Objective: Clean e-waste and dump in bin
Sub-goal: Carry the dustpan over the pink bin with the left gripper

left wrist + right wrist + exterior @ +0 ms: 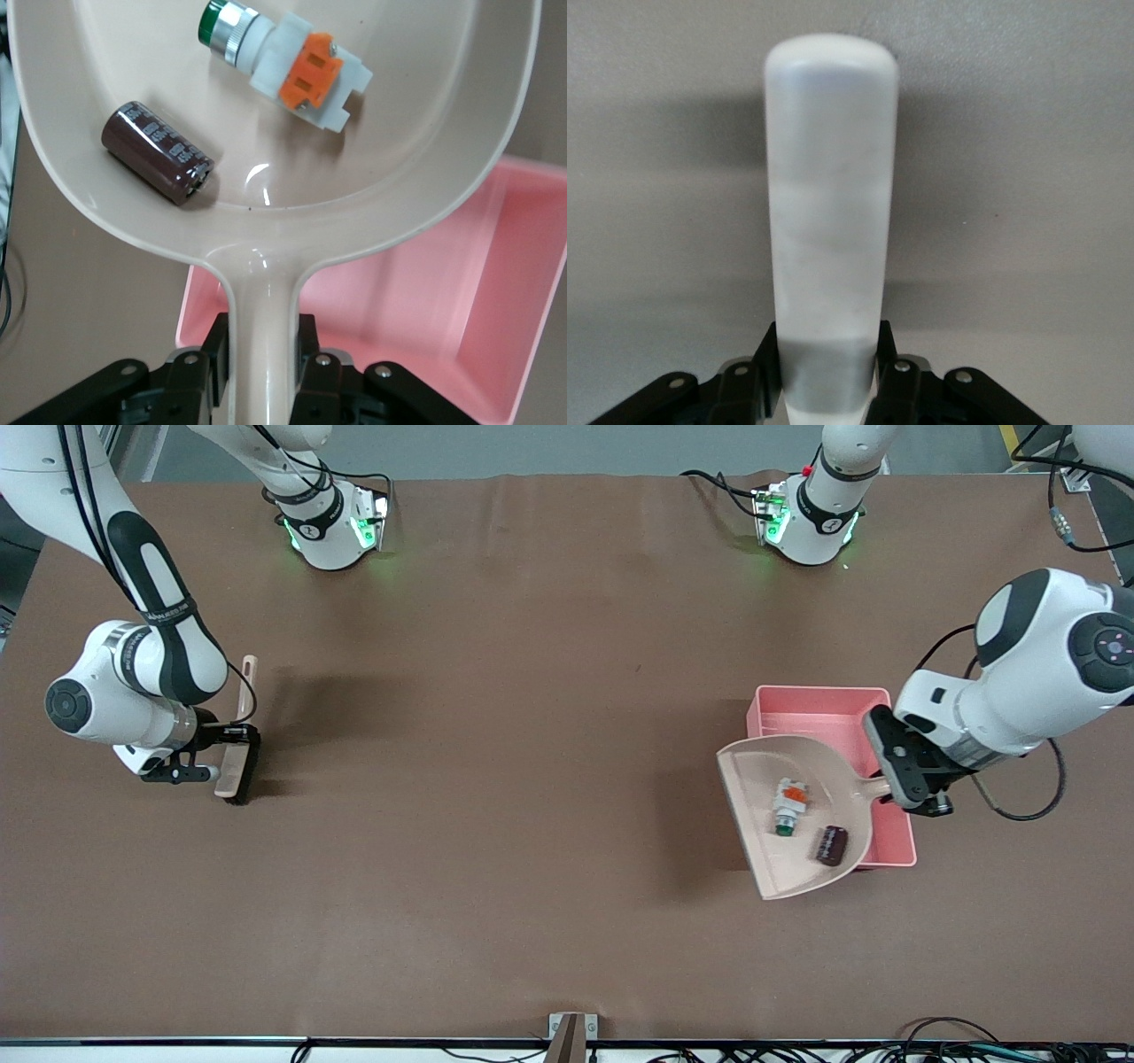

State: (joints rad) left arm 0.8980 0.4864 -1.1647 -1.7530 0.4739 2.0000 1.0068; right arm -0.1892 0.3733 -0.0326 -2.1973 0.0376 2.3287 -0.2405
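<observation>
Left hand (886, 786) grasps dustpan (771, 850) over bin (819, 708); right hand (232, 755) grasps brush (237, 766).

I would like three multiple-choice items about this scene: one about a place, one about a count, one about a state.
1. Where do the two electronic parts lie?
A. on the bare table
B. in the dustpan
C. in the pink bin

2. How many parts are in the dustpan?
A. one
B. two
C. four

3. What does the right tool hold?
A. nothing
B. the dustpan handle
C. the brush handle

Answers:
1 B: the white-grey part and the dark part rest in the dustpan, which the left tool holds partly over the bin.
2 B: only these two show in the left wrist view.
3 C: the right tool is shut on the brush at the right arm's end of the table.
</observation>
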